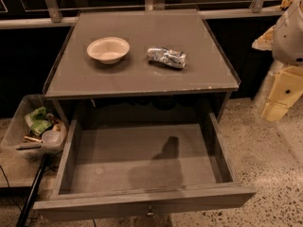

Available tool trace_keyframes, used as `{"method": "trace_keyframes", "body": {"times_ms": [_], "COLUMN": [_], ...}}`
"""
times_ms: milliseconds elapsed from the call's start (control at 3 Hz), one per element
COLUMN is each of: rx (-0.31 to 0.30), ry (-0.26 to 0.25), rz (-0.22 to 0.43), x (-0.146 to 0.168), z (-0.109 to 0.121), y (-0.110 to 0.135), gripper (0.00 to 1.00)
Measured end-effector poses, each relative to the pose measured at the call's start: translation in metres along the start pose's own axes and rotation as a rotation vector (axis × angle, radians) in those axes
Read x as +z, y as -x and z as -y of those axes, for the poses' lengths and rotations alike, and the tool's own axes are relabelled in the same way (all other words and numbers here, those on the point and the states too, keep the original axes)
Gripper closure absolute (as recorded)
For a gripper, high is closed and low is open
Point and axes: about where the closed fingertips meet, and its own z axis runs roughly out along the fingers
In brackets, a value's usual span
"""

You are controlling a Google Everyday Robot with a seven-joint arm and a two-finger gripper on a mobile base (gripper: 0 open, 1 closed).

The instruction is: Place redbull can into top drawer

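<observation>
The redbull can (166, 57) is a crinkly silver can with bluish patches, lying on its side on the grey cabinet top (142, 79), right of centre. The top drawer (142, 202) is pulled fully out below the top, and its grey floor is bare apart from a shadow. A small metal knob (149, 212) sits at the centre of its front panel. My gripper (279, 100) hangs at the far right edge, cream-yellow below a white arm housing, beside the cabinet, higher than the top and well apart from the can. It holds nothing that I can see.
A round cream bowl (108, 49) sits on the top, left of the can. A clear plastic bin of clutter (35, 126) stands on the left beside the drawer. A dark pole (31, 197) leans at the lower left. A railing (142, 13) runs behind the cabinet, and speckled floor lies to the right.
</observation>
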Motion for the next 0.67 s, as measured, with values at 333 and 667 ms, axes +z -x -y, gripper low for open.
{"method": "trace_keyframes", "body": {"times_ms": [333, 667], "rx": [-0.011, -0.073], "ry": [-0.007, -0.027], "rz": [0.002, 0.033], "x": [-0.002, -0.006], "z": [0.004, 0.019], "y": [0.003, 0.023], "gripper": [0.00, 0.00]}}
